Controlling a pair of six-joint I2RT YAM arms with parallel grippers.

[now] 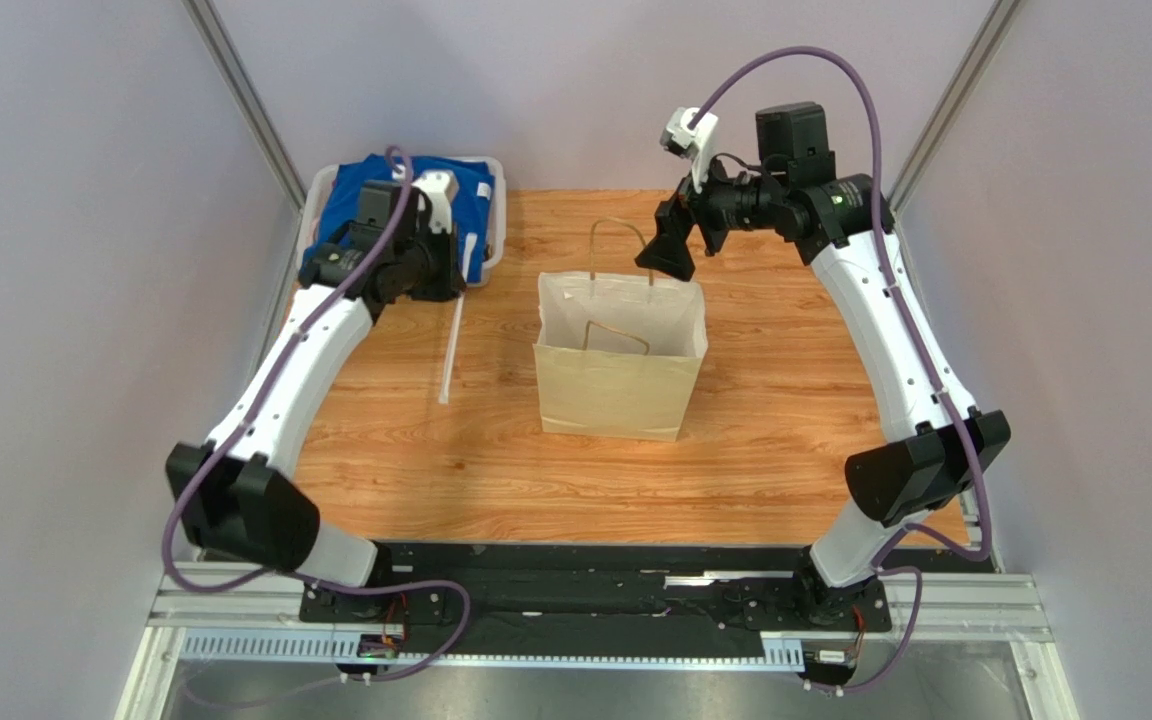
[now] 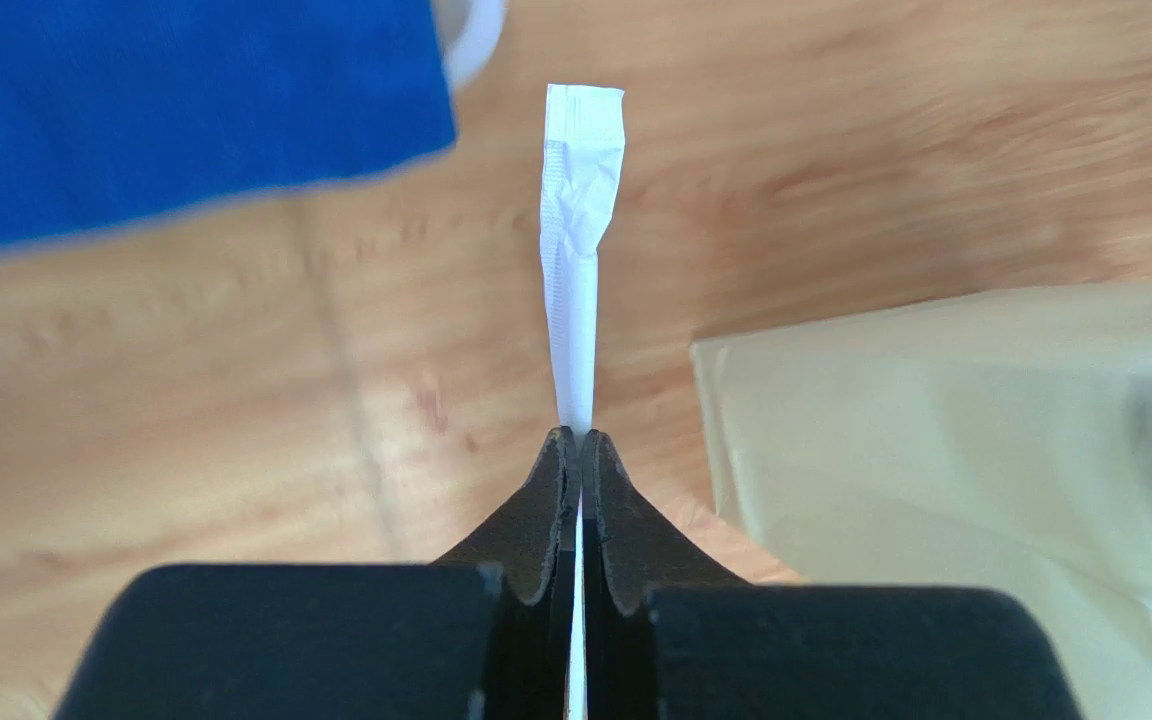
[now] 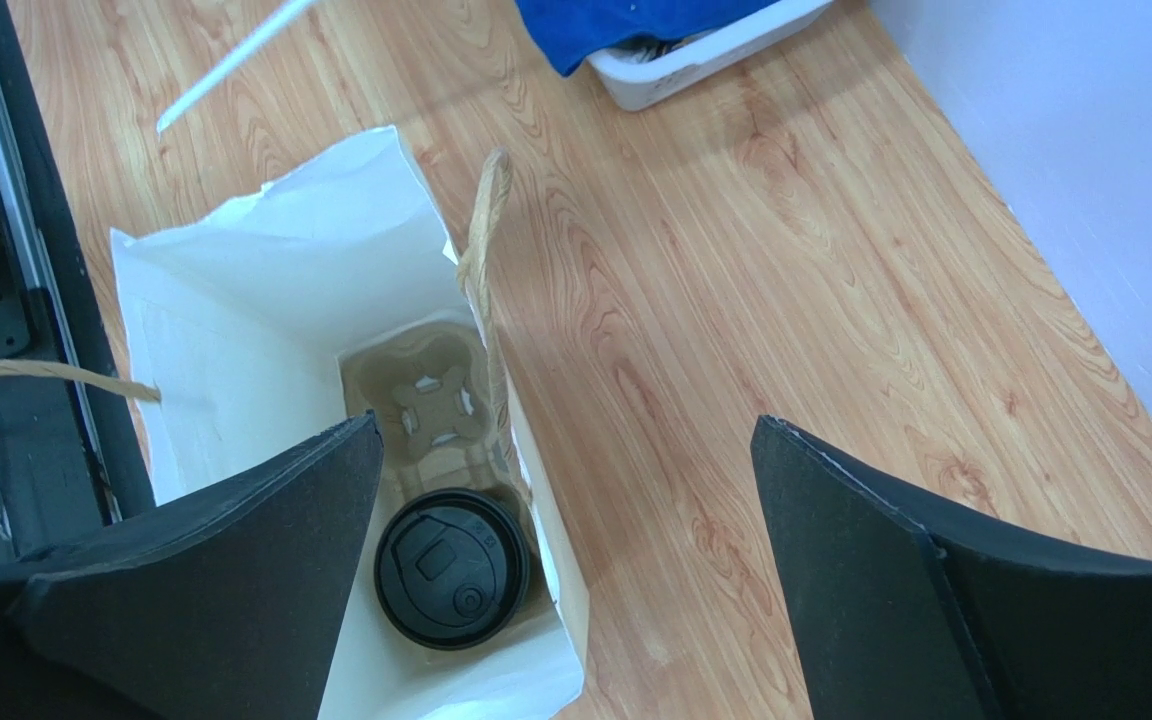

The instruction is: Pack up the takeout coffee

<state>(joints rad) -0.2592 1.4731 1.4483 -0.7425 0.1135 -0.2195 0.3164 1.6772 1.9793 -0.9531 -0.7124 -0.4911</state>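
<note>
Overhead, wood-grain table, grey walls, left gripper pinching white straw, right gripper spread wide above paper bag

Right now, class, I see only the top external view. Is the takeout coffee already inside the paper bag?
Observer: Yes. The right wrist view looks down into the paper bag: the takeout coffee, black lid on, stands at its bottom.
Operator: Is anything under it?
Observer: A pulp tray lies there, one empty slot showing beside the coffee.
Operator: And the left tool?
Observer: The left wrist view shows the left tool shut on the white straw.
</note>
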